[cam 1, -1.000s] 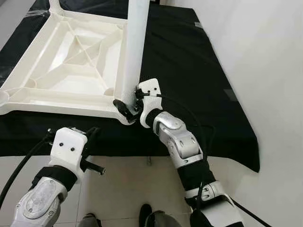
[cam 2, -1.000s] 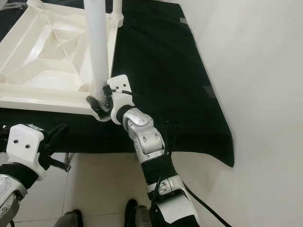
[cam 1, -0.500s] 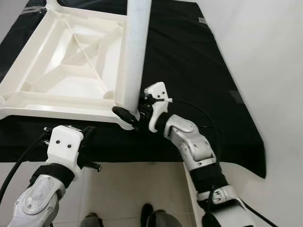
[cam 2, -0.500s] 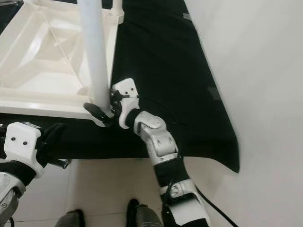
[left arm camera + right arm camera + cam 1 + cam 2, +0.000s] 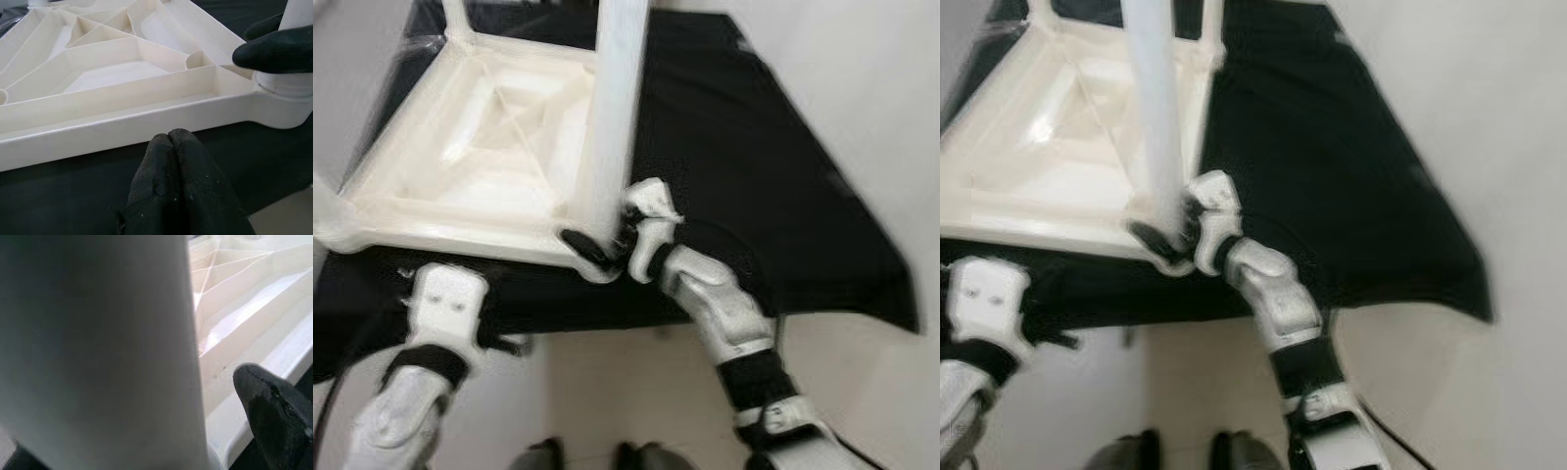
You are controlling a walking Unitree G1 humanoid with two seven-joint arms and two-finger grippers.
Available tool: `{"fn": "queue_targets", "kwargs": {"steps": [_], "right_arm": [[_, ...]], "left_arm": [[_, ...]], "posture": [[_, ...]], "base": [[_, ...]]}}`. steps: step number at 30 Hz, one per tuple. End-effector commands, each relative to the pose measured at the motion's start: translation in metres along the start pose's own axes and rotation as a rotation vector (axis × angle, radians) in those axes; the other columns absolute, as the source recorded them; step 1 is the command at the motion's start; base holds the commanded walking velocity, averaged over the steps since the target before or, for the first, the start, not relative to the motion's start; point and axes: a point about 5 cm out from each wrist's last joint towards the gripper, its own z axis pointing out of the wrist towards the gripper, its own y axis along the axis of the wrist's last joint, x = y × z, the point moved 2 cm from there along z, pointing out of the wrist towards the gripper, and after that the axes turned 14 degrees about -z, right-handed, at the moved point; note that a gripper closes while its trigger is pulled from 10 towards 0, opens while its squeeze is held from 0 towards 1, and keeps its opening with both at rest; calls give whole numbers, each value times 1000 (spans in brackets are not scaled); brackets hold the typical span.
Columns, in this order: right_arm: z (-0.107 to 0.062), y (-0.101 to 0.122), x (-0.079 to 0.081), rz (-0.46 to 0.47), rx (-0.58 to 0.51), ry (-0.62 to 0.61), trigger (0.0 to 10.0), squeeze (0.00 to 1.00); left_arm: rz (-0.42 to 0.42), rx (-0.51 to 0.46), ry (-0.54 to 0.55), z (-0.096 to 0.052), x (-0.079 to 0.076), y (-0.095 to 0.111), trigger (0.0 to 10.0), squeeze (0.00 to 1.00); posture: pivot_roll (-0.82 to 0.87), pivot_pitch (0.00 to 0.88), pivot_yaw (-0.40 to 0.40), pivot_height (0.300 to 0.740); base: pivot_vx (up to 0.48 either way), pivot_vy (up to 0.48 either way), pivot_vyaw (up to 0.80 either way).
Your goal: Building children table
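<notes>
Black-fingered right end effector is open around the white table leg — left end effector clenched, empty.

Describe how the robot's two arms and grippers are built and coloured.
Both arms are jointed silver metal segments with black bands between them. Each wrist carries a white blocky housing; the one behind the left gripper shows two small dark holes. Black cable runs along each arm. The fingers are long, black, rounded and slightly speckled. The right gripper has the same black fingers.
</notes>
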Motion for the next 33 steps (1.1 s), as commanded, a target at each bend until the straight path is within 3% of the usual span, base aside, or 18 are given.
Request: {"fn": "queue_targets", "kwargs": {"steps": [1, 10, 15, 18, 29, 30, 33], "right_arm": [[3, 0, 3, -10, -2, 18, 10000, 0], [-1, 0, -25, -37, 16, -16, 10000, 0], [-10, 8, -50, -20, -20, 69, 10000, 0], [-12, 13, -56, -45, -30, 150, 10000, 0], [-3, 31, -47, -75, -80, 432, 10000, 0], [-2, 31, -47, -70, -80, 453, 0, 0], [-3, 30, -47, -63, -80, 493, 0, 0]], "left_arm": [[2, 13, -7, -2, -1, -3, 10000, 0], [3, 5, -13, 0, -3, -1, 10000, 0], [0, 2, -21, 0, -6, -1, 10000, 0], [-2, 2, -24, 0, -6, 0, 10000, 0], [-1, -2, -16, -1, -5, 1, 10000, 0], [-1, -2, -16, -1, -6, 1, 10000, 0], [-2, -2, -16, -1, -6, 1, 10000, 0]], "posture": [[187, 245, -162, 740], [186, 248, -161, 740], [184, 251, -160, 740], [185, 253, -163, 740], [196, 261, -174, 740], [197, 264, -175, 740], [195, 265, -177, 740]], "base": [[0, 0, 0], [0, 0, 0], [0, 0, 0], [0, 0, 0], [0, 0, 0], [0, 0, 0], [0, 0, 0]]}}
